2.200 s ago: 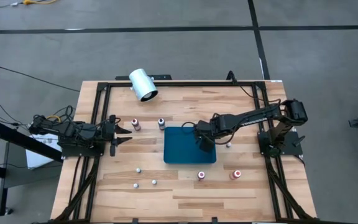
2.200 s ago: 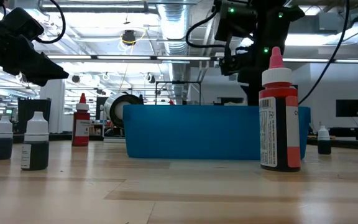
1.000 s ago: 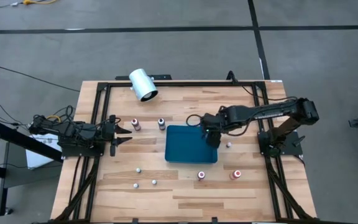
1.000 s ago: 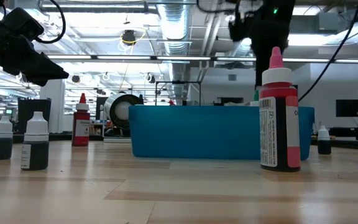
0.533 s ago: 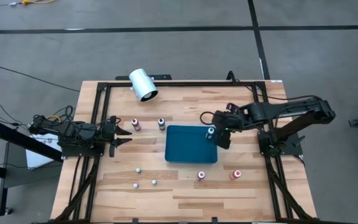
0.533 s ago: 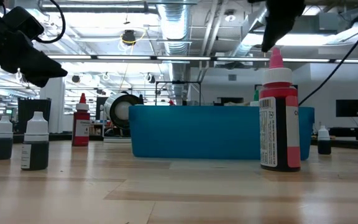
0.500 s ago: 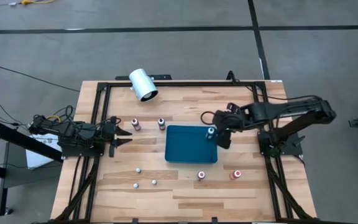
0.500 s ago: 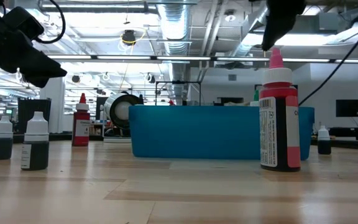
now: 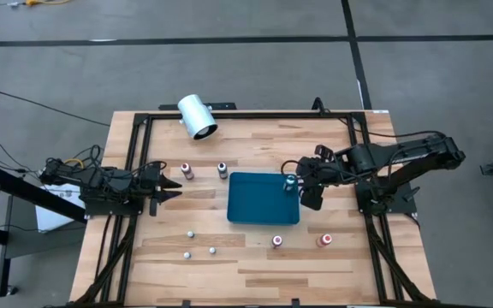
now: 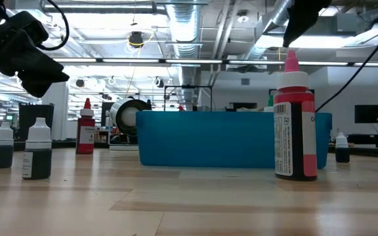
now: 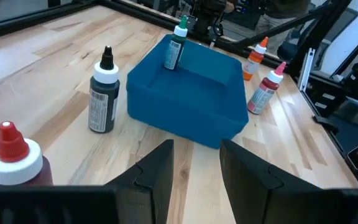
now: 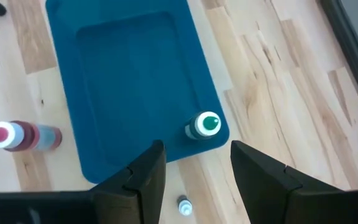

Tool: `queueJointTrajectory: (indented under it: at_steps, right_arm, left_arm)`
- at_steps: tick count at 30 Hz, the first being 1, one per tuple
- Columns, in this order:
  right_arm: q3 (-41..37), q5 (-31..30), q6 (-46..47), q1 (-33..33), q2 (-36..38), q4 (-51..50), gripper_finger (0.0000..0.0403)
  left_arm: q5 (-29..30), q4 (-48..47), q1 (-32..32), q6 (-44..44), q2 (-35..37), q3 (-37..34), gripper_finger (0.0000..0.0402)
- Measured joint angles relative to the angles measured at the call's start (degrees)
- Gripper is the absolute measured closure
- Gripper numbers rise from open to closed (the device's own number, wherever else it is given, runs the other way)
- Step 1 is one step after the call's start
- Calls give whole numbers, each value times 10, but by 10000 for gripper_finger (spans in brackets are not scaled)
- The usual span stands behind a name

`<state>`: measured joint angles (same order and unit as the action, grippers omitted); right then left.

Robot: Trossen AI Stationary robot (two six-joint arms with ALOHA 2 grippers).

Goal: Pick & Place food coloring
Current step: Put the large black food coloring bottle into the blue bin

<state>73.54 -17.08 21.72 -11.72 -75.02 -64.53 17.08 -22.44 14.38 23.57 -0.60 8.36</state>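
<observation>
The blue tray (image 9: 262, 198) sits mid-table and serves as the landmark. One green bottle (image 12: 202, 125) stands upright inside it, in the corner nearest the right arm, close against the tray wall. The right gripper (image 12: 194, 168) hangs above and just outside that corner, its fingers apart with nothing between them; it holds no bottle.

The remaining food coloring stands on the table around the tray: a black-capped bottle (image 11: 103, 91) and a red-capped one (image 11: 12, 154) on the side toward the left arm, an orange bottle (image 11: 253, 60) and a pink-red one (image 11: 265, 89) beyond the tray's opposite long side, and a small white-capped one (image 12: 184, 205) just outside the corner with the green bottle.

The left gripper (image 11: 194, 168) waits well away from the tray on the left side, fingers parted and empty.

Risks, as I judge them:
- The green bottle is tall, narrow and hard against the wall, so a low finger near that corner could tip it or knock it out.
- The small bottle just outside the tray is near the right gripper; a careless sweep could topple it and send it rolling.
- A nudge on the tray wall would slide the light tray and upset the bottle inside.
</observation>
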Motion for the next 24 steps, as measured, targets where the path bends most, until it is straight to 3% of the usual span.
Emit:
queueJointTrajectory:
  at_steps: [5, 11, 19, 24]
  right_arm:
    - [0, -20, 10, -14, 0, 0, 232]
    - [0, -87, 10, -32, 3, 0, 232]
    - [-1, -92, 8, -33, 40, -15, 244]
    - [-58, -89, 8, -33, 100, 30, 262]
  left_arm:
    - [4, 0, 0, 0, 0, 0, 280]
    - [31, 32, 0, -4, 0, 0, 280]
    - [32, 42, 0, -19, 0, 1, 280]
    - [33, 76, 0, -42, 0, 1, 280]
